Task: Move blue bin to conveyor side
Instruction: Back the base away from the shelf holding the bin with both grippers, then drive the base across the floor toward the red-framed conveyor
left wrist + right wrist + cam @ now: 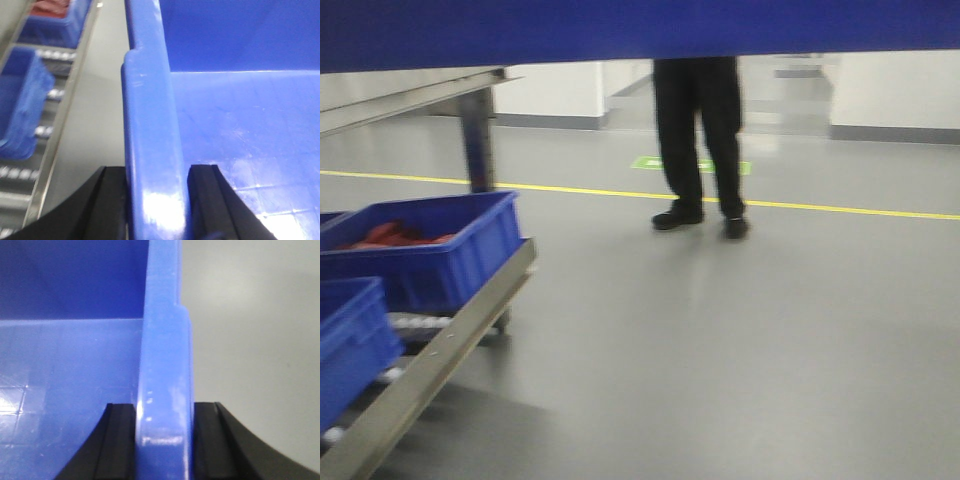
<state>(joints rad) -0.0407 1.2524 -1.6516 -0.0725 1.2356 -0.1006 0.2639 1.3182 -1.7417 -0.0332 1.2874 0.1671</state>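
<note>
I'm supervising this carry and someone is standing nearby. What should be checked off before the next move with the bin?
1. Left tool clamped on the blue bin rim: ok, one finger on each side of the wall.
2. Right tool clamped on the opposite rim: ok, same grip.
3. Floor ahead free: not ok, a person stands there.
4. Clearance to the steel rack on the left: cannot tell.
5. Conveyor in sight: ok, the steel rack on the left is a roller conveyor.
6. Bin held level: cannot tell.
</note>
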